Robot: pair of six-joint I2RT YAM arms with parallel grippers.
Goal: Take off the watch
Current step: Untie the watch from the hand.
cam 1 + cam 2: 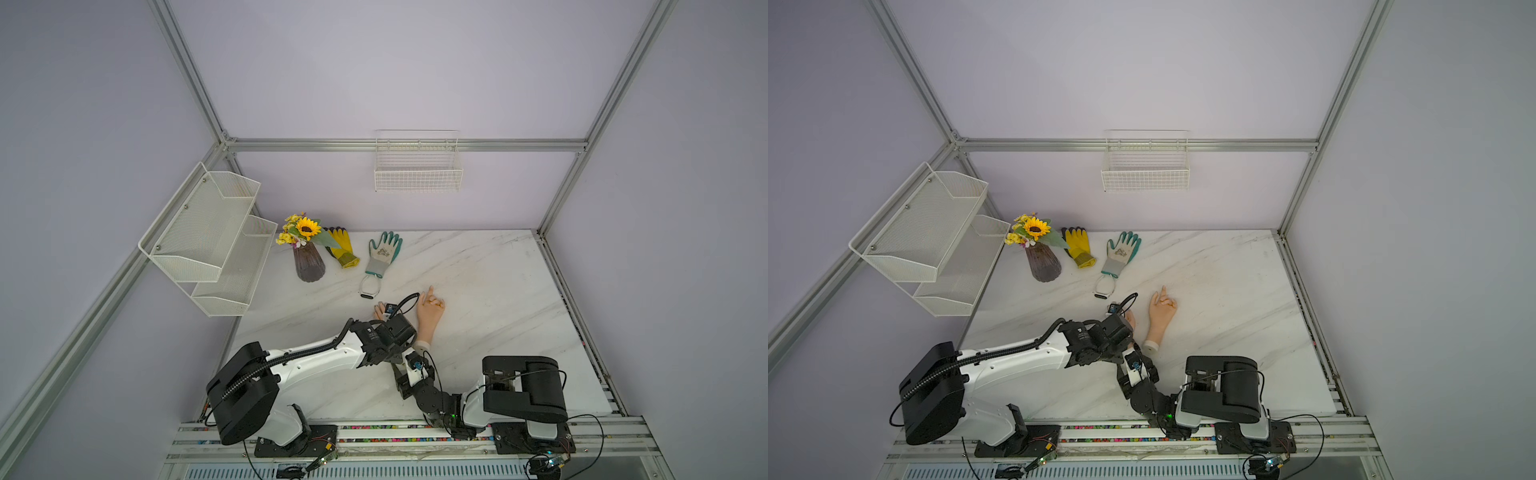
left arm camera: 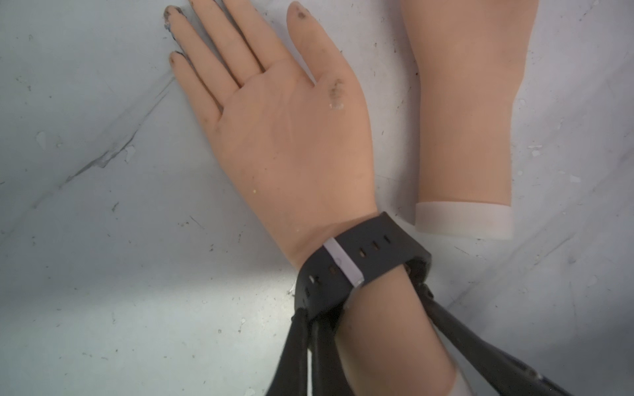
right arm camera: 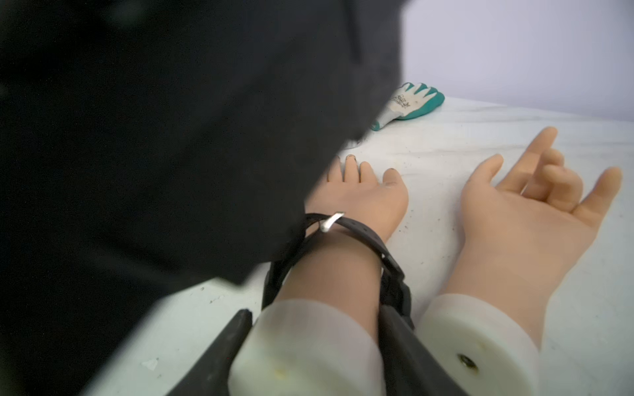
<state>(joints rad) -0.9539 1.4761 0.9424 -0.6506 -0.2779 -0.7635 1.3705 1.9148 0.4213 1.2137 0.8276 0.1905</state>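
Watch [image 2: 356, 260] not off yet, both grippers at it.
The left gripper [image 2: 308, 315] is pinched shut on the watch strap. The watch wraps the wrist of the fake hand [image 2: 291, 137] lying on the table [image 2: 103, 240]. The right gripper [image 3: 315, 312] has a finger each side of the arm's white end, and I cannot tell if it squeezes. If it is loose, a pull could drag the hand into the other fake hand [image 3: 525, 219].

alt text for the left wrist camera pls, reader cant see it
A dummy hand lies palm up on a marble table with a black watch strapped round its wrist; the left gripper is shut on the strap. A second dummy forearm lies close beside it.
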